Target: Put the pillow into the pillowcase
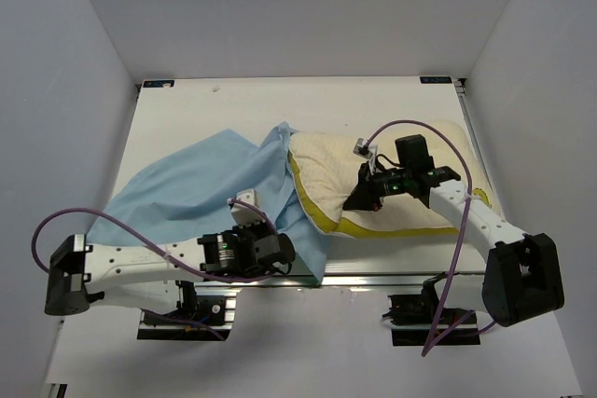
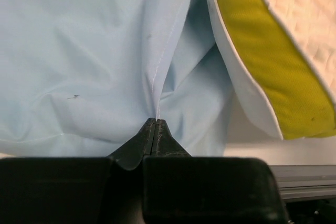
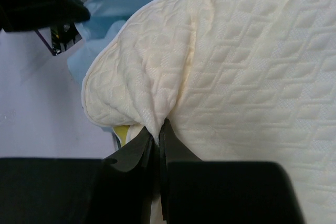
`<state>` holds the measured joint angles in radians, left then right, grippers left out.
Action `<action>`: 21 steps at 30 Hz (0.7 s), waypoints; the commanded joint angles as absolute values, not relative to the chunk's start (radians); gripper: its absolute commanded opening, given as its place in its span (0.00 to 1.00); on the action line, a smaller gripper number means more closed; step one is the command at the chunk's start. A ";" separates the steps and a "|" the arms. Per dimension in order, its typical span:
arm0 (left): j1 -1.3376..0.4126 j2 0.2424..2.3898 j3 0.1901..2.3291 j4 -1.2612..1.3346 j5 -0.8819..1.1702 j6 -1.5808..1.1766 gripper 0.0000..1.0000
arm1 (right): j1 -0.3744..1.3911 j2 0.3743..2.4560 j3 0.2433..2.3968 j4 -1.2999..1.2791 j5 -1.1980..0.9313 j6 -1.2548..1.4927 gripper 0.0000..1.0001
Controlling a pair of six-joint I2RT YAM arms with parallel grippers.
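Observation:
The cream pillow (image 1: 392,184) with its yellow rim lies on the right half of the table, its left end at the mouth of the light blue pillowcase (image 1: 201,179). That pillowcase spreads limp to the left. My left gripper (image 1: 280,251) is shut on a hemmed edge of the pillowcase (image 2: 105,56) near the table's front edge; the pillow's yellow rim (image 2: 268,61) shows just right of it. My right gripper (image 1: 364,195) sits on top of the pillow, shut on a pinched fold of the pillow's quilted cover (image 3: 252,66).
White walls close in the table (image 1: 187,109) on the left, back and right. A metal rail (image 1: 373,277) runs along the front edge by the arm bases. A purple cable (image 1: 410,128) loops over the pillow.

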<state>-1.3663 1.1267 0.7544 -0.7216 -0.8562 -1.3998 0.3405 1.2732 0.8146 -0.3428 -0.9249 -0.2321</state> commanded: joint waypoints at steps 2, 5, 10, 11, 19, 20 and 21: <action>-1.353 0.993 0.766 -0.893 -0.939 -1.525 0.00 | 0.336 1.232 0.841 -0.403 -1.034 -0.360 0.00; -1.350 0.937 0.752 -0.926 -0.951 -1.549 0.00 | 0.334 1.236 0.850 -0.469 -1.068 -0.442 0.00; -1.348 0.904 0.765 -0.959 -0.957 -1.572 0.00 | 0.334 1.233 0.851 -0.518 -1.065 -0.508 0.00; -1.348 0.894 0.770 -0.963 -0.957 -1.572 0.00 | 0.334 1.235 0.851 -0.518 -1.057 -0.511 0.00; -1.350 0.902 0.851 -0.856 -0.924 -1.391 0.00 | 0.345 1.250 0.859 -0.551 -0.988 -0.572 0.00; -1.350 0.908 0.879 -0.851 -0.922 -1.366 0.00 | 0.350 1.250 0.859 -0.557 -0.986 -0.580 0.00; -1.350 0.922 0.894 -0.842 -0.920 -1.350 0.00 | 0.356 1.250 0.858 -0.564 -0.973 -0.586 0.00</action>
